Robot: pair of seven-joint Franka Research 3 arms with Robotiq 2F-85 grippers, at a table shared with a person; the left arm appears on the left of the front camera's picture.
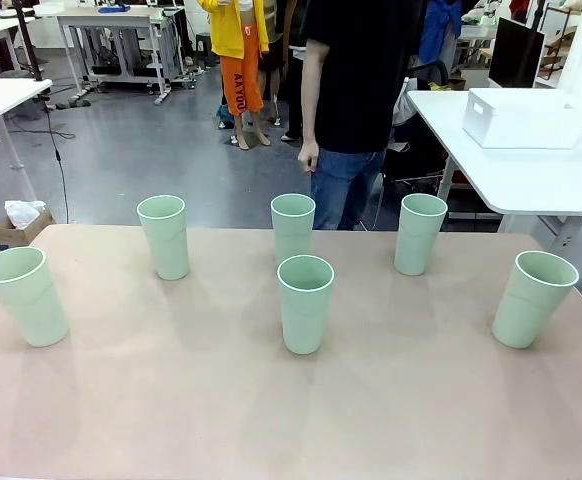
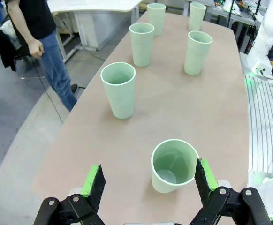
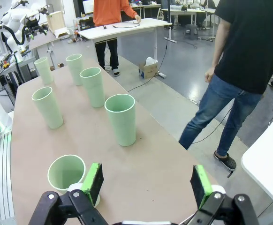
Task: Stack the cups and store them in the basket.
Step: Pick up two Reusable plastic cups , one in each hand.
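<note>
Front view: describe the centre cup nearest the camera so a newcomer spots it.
Start at the brown table, then the person in black at its far side. The cup stands in line with them, just in front of another cup; it alone sits mid-table, away from the edges.

Six cups [image 1: 305, 303] stand apart on the table [image 1: 171, 400], the basket [image 1: 524, 118] on a side table [image 1: 531, 178] behind, right.

Even, bright overhead light; the cups [image 1: 305, 303] threw only faint soft shadows on the surface [image 1: 171, 400]. Wrist views bent toward the edges, wide-angle. Focus was sharp, no glare.
</note>
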